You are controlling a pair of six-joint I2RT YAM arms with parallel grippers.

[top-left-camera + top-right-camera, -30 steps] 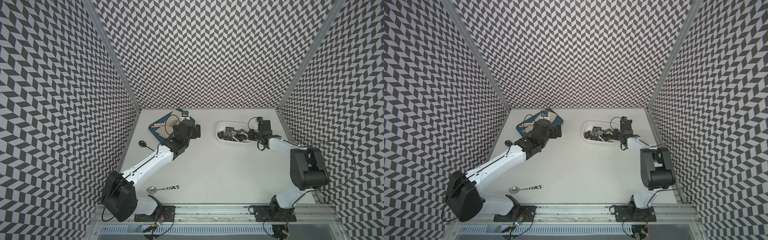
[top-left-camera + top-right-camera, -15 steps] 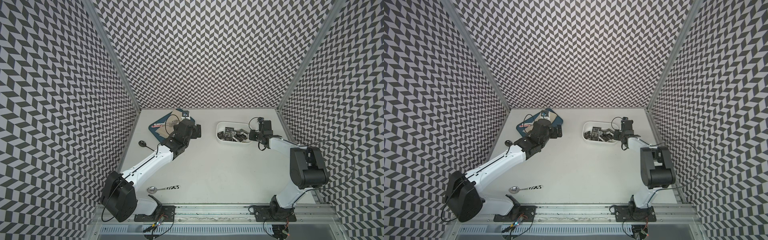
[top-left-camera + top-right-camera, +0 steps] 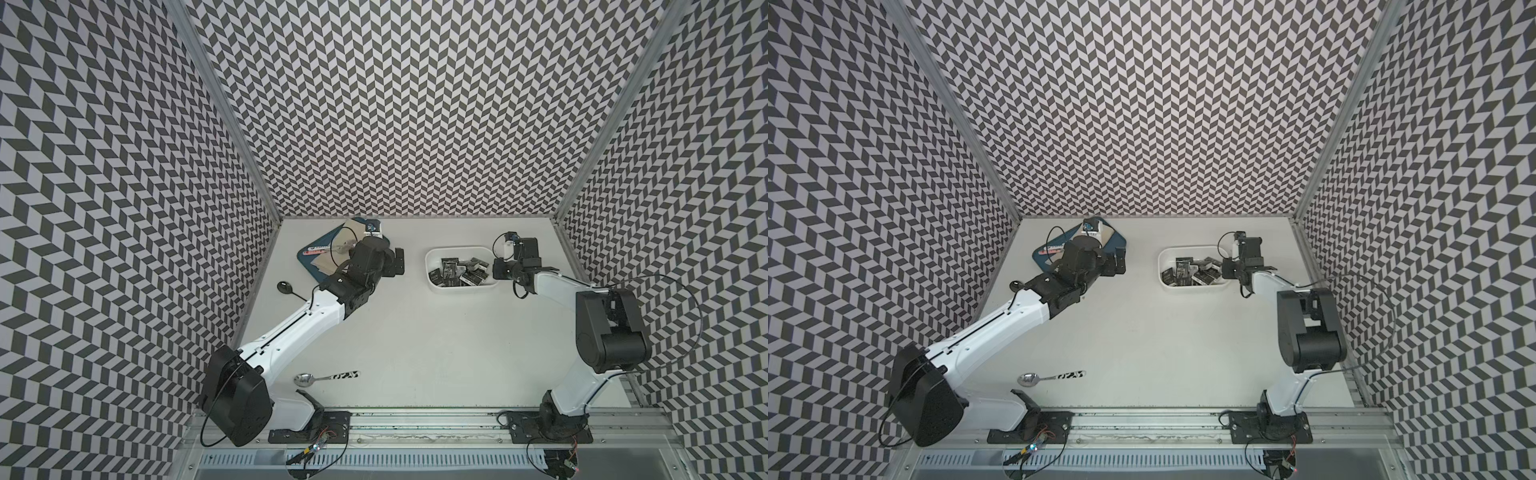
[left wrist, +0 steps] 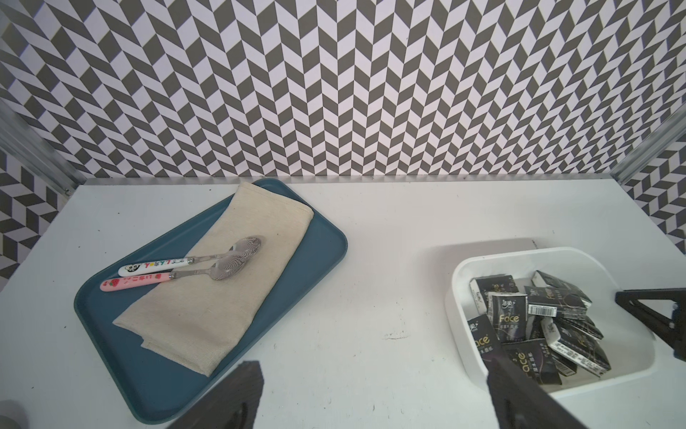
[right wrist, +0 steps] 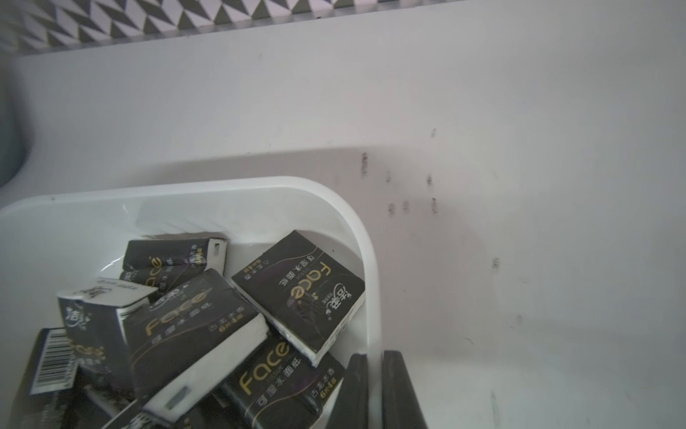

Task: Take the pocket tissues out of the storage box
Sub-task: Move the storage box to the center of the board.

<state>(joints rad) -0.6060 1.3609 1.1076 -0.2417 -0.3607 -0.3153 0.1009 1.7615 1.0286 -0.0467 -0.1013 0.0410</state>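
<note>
Pocket tissues (image 5: 208, 319) lie heaped in the storage box (image 5: 260, 185). They are small flat black packets in glossy film with "Face" print, overlapping at odd angles, and a few stand on edge. The box stands on the white tabletop (image 3: 415, 332) near the back, in front of the right arm.

The packets look light and squashy, and the film is probably slick, so a pinch on a flat face might slide off. The better hold is likely across the narrow width of a topmost packet, or on a raised edge such as that of the one leaning by the rounded corner.

The box is smooth, hard white plastic with a thin wall and rounded corners. It looks light enough to skid if tugged.

The right hand (image 5: 375, 356) is closed narrowly on the box wall, with one finger inside and one outside, and it holds no packet. The left hand (image 4: 373, 371) is spread wide and empty above the tabletop, between the blue tray (image 4: 319, 252) and the box.
</note>
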